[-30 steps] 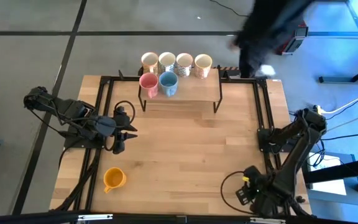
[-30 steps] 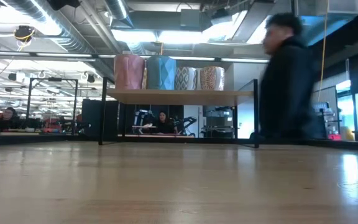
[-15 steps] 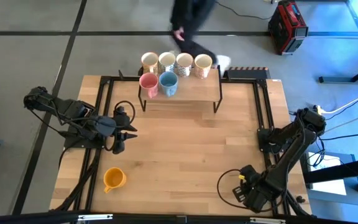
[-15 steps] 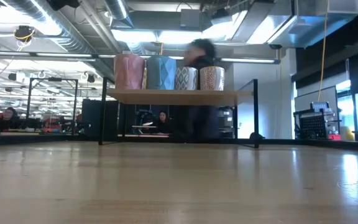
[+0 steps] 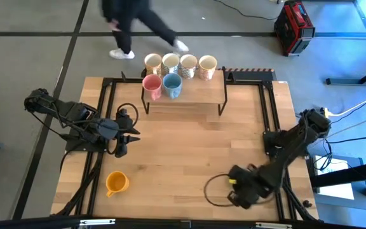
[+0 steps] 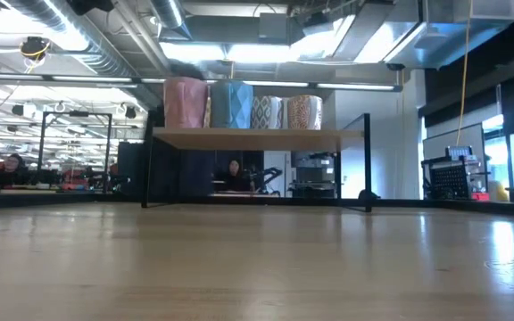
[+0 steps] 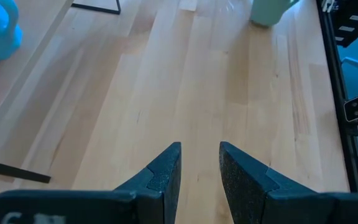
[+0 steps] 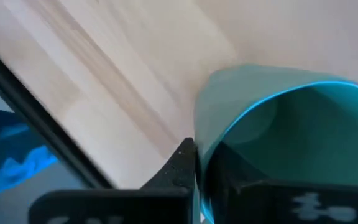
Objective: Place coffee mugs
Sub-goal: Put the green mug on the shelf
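Coffee mugs: six on the rack (image 5: 184,98) at the table's (image 5: 189,152) far edge, orange mug (image 5: 116,183) loose near the front left.
Right gripper (image 5: 237,191) sat near the front edge, clamped on the green mug's (image 8: 278,143) rim. Left gripper (image 5: 127,132) hovered at left, parted, holding nothing.
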